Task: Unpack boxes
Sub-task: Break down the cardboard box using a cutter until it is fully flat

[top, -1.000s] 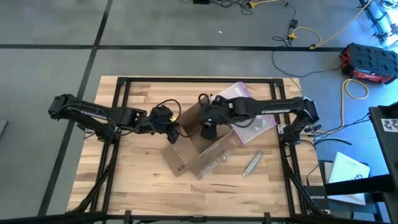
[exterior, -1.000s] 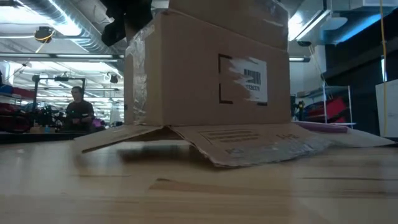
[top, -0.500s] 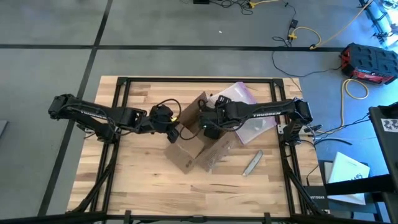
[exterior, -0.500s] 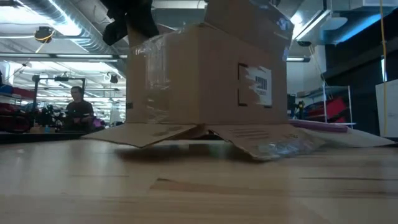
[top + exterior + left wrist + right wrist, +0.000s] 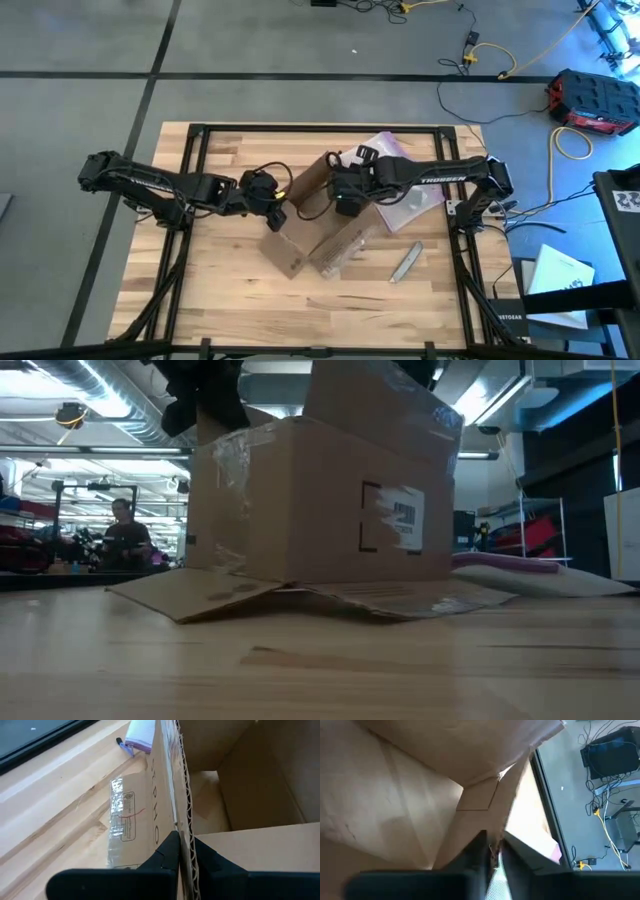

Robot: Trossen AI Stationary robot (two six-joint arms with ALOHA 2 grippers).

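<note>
Brown corrugated cardboard box [image 5: 310, 215] mid wood-plank tabletop [image 5: 230, 290], flaps splayed flat, glossy tape, pale torn label. Left gripper [image 5: 181, 851] jaws pinched on its wall edge; right gripper [image 5: 494, 851] jaws clamped on opposite flap edge.

Both arms extend inward from opposite sides and meet near the table centre. The left arm reaches in low from the left side, elbow bent, wrist tilted down. The left gripper [image 5: 272, 212] has its fingers [image 5: 167, 851] pressed together on a thin cardboard wall of the box [image 5: 310, 215]. The right arm stretches almost straight across from the right side. The right gripper [image 5: 345, 203] has its fingers [image 5: 480, 851] nearly together, apparently pinching another edge of the box; that contact is partly obscured in the right wrist view.
</note>
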